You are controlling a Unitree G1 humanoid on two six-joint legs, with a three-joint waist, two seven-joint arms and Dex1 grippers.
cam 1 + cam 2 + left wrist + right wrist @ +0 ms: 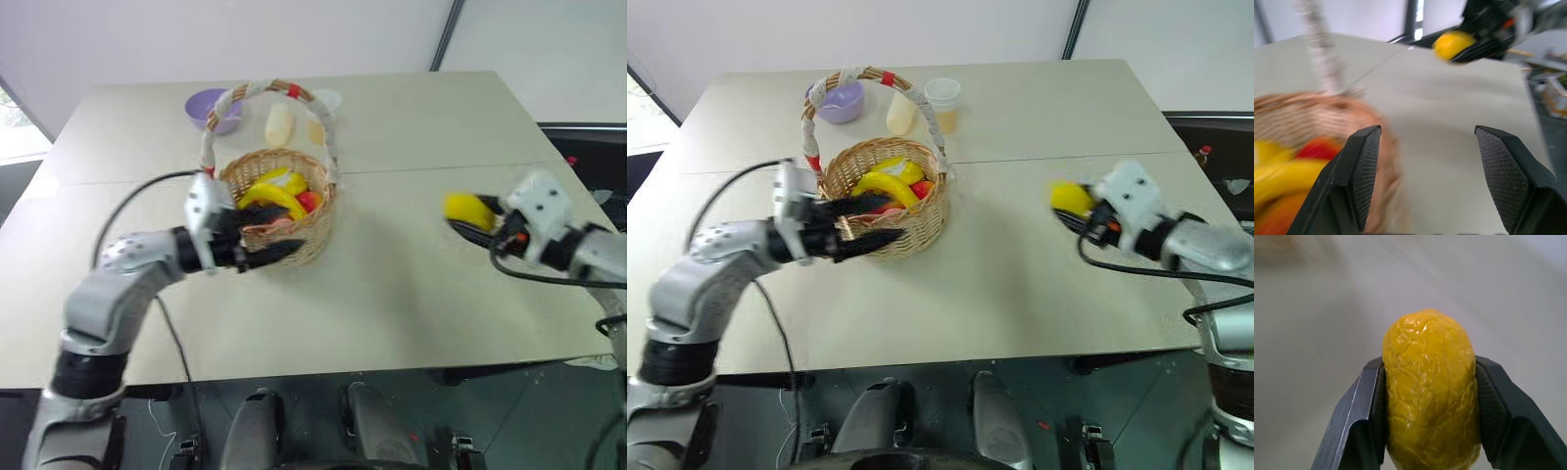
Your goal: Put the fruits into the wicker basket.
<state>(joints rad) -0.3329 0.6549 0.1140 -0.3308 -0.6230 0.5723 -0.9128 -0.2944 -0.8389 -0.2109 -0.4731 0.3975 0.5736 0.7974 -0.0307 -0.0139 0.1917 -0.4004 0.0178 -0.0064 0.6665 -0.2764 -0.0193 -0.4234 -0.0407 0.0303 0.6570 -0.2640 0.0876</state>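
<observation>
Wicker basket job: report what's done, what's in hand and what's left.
Done: the wicker basket already holds a banana with red and orange fruit beside it. In hand: the right hand is shut on the yellow lemon, off to the basket's right. The left hand is open beside the rim. Left: carry the lemon over and drop it in.

wicker basket (284, 211) left-centre on table (411, 294), banana (272, 197) inside; bowl (214, 109), cup (942, 103) behind it; lemon (468, 209) right, probably off the table.

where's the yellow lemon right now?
The oval yellow lemon sits clamped in the right claw, above the table's right side, well apart from the round wicker basket.
</observation>
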